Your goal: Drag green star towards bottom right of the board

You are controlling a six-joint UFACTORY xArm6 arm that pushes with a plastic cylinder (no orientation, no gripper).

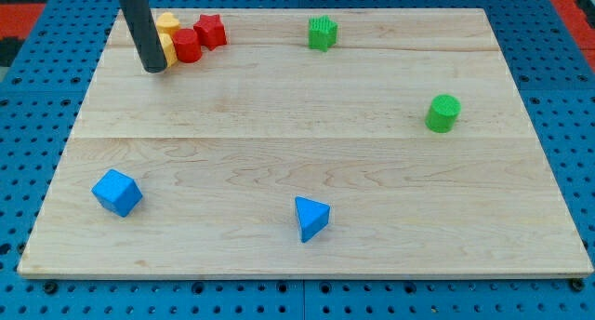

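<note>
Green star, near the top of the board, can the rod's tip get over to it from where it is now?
Probably yes. My tip sits at the view's top left beside the yellow blocks. The green star stands alone to the right; a path just below the red blocks looks free of other blocks.

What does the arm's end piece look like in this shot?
Only a straight dark rod shows, plain black or charcoal and round in section, entering from the view's top edge. No cables, markings or claw visible. My tip is a blunt end beside the yellow blocks.
</note>
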